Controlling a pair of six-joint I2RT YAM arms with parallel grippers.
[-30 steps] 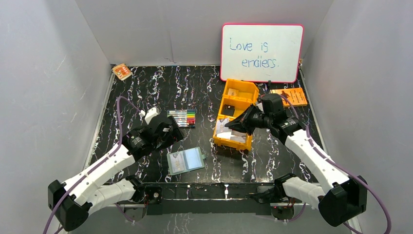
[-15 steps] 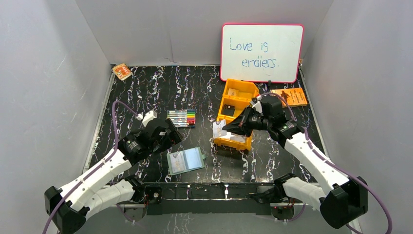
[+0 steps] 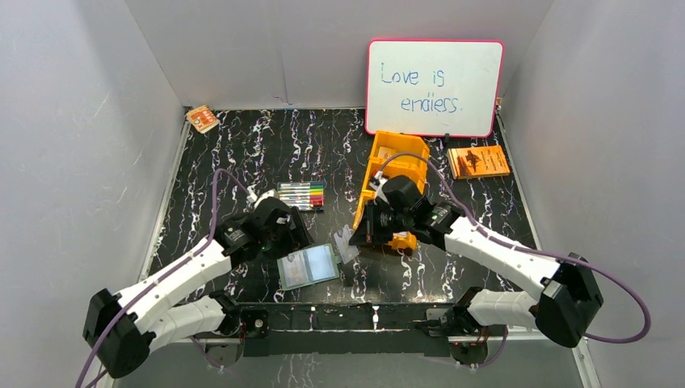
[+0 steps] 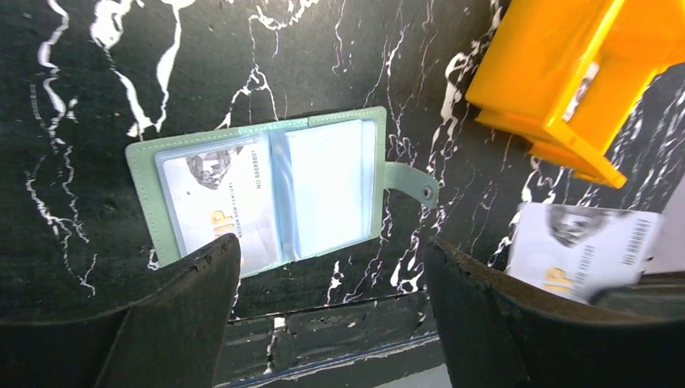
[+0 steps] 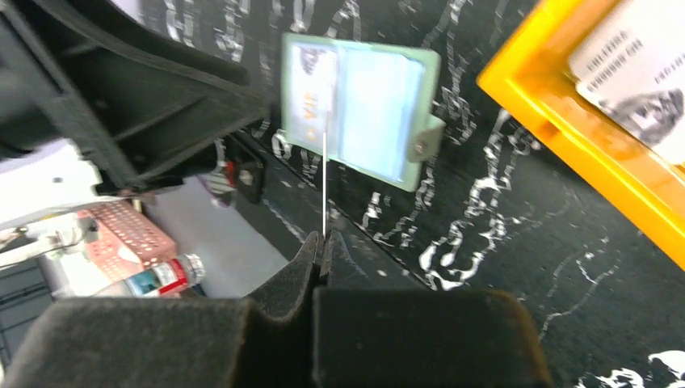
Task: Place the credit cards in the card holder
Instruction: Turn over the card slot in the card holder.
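The right gripper (image 5: 321, 244) is pinched shut on a whitish credit card (image 4: 583, 249), holding it on edge above the black marble table (image 3: 242, 153), just right of the card holder (image 3: 308, 265) and in front of the orange bin (image 4: 557, 73). The card holder lies open and flat at the table's near edge with another card (image 4: 214, 206) in its left pocket. The left gripper (image 4: 331, 246) hovers over it, jaws spread wide and empty.

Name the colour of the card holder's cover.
Pale green card holder; clearest in the left wrist view.
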